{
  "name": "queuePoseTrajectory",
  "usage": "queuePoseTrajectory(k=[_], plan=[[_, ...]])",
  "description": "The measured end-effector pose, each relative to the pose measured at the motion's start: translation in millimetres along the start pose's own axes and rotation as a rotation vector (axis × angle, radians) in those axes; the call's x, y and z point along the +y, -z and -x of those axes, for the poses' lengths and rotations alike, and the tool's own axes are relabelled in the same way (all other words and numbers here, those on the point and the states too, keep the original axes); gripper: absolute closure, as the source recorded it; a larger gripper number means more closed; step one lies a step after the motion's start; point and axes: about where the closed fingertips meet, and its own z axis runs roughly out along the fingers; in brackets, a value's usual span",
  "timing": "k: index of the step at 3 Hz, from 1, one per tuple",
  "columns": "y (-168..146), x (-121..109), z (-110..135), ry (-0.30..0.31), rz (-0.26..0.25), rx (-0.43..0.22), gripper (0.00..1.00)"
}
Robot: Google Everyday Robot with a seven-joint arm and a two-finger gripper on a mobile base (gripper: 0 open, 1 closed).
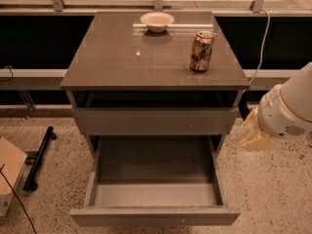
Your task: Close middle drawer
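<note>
The cabinet [122, 57] stands in the middle of the camera view. Its middle drawer [155, 216] is pulled far out toward me, and its plain grey box [156, 172] is empty. Its flat front has a tiny dot right of centre. The upper drawer front [155, 121] above it is shut. My gripper [251, 135], cream-coloured on a white arm [287, 108], hangs at the right of the cabinet, beside the open drawer's back right corner and apart from it.
A white bowl [157, 21] and a drink can [202, 51] stand on the cabinet top. A cardboard box [9, 172] and a black bar [39, 157] lie on the speckled floor at left. A cable [263, 38] hangs at back right.
</note>
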Motion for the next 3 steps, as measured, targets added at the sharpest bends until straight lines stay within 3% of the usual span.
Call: queuePoseTrajectory(k=[3], plan=[[-138, 35, -85, -0.090, 0.056, -0.094, 1.00]])
